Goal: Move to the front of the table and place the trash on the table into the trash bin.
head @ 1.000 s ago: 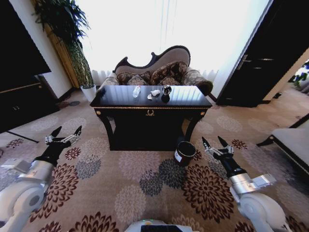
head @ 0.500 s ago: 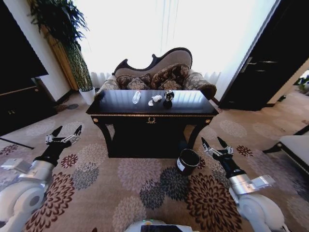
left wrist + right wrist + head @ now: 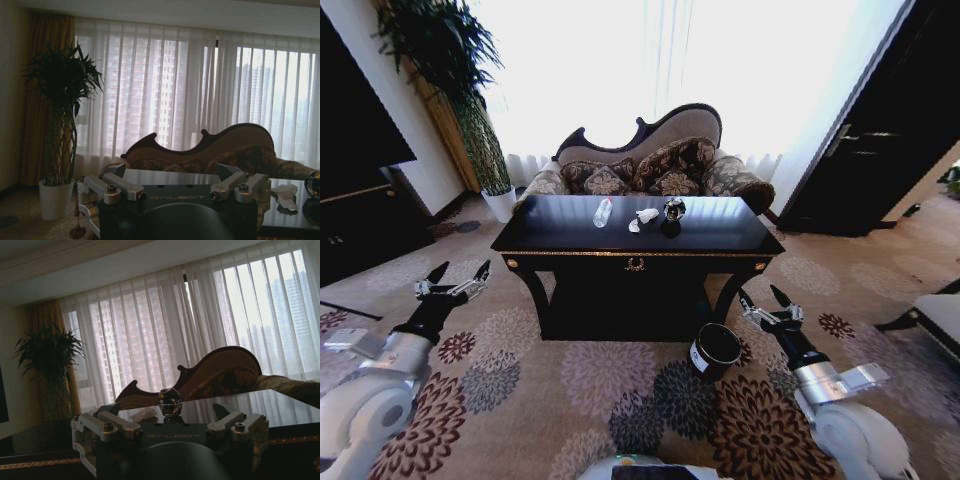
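So the robot is sitting in front of the table (image 3: 636, 245), a big glossy black one with thin gold edging, a little gold emblem on the front panel and curved legs. The trash is lying near the middle of the tabletop: a clear plastic bottle (image 3: 603, 212) towards the left, a white crumpled paper (image 3: 645, 217) just beside it, and a small dark shiny round thing (image 3: 671, 210) to the right of that. In the right wrist view the shiny round item (image 3: 170, 402) is catching the light with a white scrap (image 3: 141, 414) next to it.

The trash bin (image 3: 714, 351) is standing on the flowered carpet (image 3: 590, 375) by the table's front right leg, dark and cylindrical, with a white label on its side, way shorter than the table.

Left gripper (image 3: 454, 281) is hanging out low on the left with its fingers spread apart, holding nothing. Right gripper (image 3: 764, 303) is doing the same on the right, just beside the bin, fingers apart and empty. A sofa (image 3: 645, 165) is sitting behind the table.
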